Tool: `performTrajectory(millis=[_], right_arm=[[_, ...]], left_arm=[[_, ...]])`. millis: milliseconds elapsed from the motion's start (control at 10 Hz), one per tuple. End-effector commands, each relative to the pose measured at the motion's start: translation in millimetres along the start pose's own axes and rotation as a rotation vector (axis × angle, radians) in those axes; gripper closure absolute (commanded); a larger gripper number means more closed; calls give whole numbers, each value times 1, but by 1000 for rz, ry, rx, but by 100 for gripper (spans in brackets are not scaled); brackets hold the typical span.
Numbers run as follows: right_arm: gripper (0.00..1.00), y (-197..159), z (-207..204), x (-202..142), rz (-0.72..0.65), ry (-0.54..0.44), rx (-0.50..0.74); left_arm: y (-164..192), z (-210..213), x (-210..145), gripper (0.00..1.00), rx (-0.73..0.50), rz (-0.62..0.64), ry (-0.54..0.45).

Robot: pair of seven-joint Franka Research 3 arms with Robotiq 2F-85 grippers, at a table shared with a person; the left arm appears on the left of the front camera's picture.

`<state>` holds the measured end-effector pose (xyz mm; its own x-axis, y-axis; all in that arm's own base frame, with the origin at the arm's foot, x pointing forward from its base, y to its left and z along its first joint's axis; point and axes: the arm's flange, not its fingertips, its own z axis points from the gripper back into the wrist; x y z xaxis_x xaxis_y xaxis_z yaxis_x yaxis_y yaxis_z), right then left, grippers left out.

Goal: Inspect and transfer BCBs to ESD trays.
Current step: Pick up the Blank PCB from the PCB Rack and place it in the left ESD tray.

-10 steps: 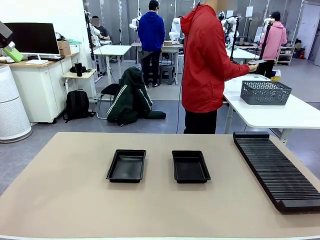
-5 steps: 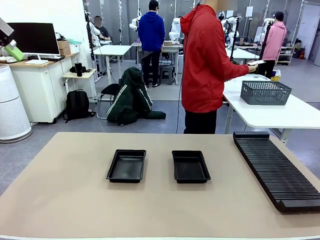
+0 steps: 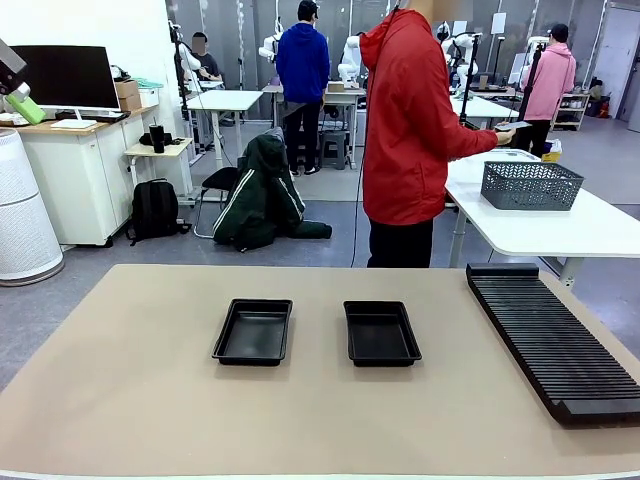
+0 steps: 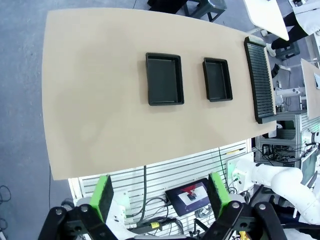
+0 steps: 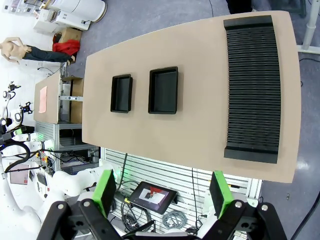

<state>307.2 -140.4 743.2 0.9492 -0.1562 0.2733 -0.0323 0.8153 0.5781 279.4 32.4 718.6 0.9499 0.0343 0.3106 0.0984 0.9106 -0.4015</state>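
Observation:
Two ESD trays, black and shallow, lie side by side mid-table with nothing in them: the left tray [image 3: 252,331] [image 4: 164,79] [image 5: 121,93] and the right tray [image 3: 381,332] [image 4: 217,79] [image 5: 163,90]. Both arms hang high above the table, looking down on it. My left gripper [image 4: 161,195] is open, nothing between its green pads. My right gripper [image 5: 163,192] is open too, with nothing in it. A person in a red jacket [image 3: 410,120] stands at the far side, turned right. Their hand [image 3: 505,132] holds something thin and pale, too small to tell whether it is a BCB.
A long black ribbed rack [image 3: 555,340] [image 4: 261,80] [image 5: 252,87] lies along the table's right side. A grey mesh basket [image 3: 531,185] stands on a white table behind it. Bare tan tabletop [image 3: 130,400] surrounds the trays.
The person's hand near the basket has shifted slightly. Trays, rack and both open grippers are as before.

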Motion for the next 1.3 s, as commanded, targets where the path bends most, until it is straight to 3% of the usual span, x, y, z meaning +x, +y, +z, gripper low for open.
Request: performTrajectory(millis=[0,600,1200], right_arm=[[0,0,0,0,4,-2,2],[0,0,0,0,4,-2,2],[0,0,0,0,4,-2,2]], left_arm=[[1,7,5,0,-8,46,36],[11,11,9,0,-53,101,70],[14,32,16,0,-6,89,7]])
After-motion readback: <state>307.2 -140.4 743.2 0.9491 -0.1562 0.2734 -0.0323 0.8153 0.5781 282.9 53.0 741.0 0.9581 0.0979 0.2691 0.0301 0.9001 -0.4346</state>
